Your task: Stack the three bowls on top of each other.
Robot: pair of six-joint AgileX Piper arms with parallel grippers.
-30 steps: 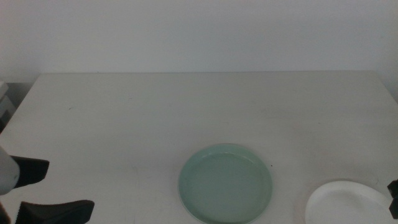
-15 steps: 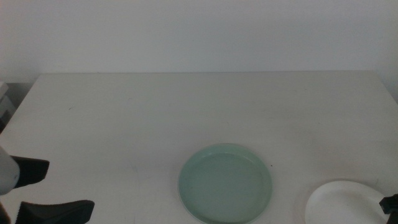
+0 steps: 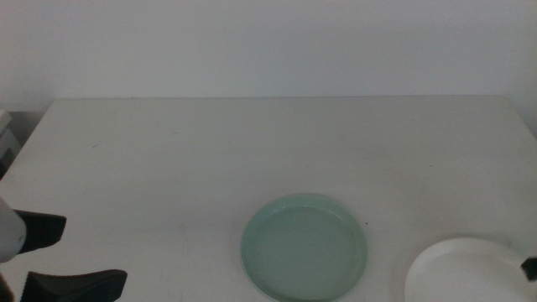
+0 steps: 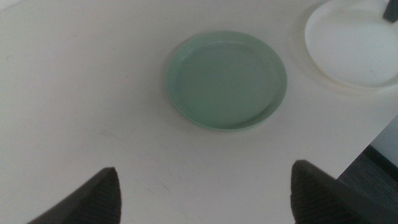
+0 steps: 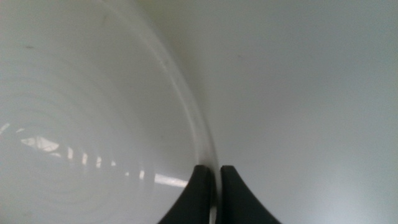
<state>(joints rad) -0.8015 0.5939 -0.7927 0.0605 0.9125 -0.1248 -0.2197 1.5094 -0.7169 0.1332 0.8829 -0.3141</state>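
A mint green bowl (image 3: 304, 247) rests near the table's front, a little right of centre, also seen in the left wrist view (image 4: 227, 81). To its right, at the front right corner, is a white bowl (image 3: 457, 273) (image 4: 351, 43). My right gripper (image 3: 530, 268) is at that bowl's right edge. In the right wrist view its jaws (image 5: 214, 186) are shut on the rim of the white bowl (image 5: 81, 124). My left gripper (image 3: 50, 256) waits open at the front left, holding nothing (image 4: 211, 199). The grey bowl is out of view.
The white table (image 3: 252, 151) stretches back to a pale wall. Its front edge (image 4: 373, 134) runs close beside the white bowl, with dark floor beyond it.
The right gripper has moved in at the white bowl's right rim. The bowl now looks larger and sits slightly further left. The left arm and the green bowl have not moved.
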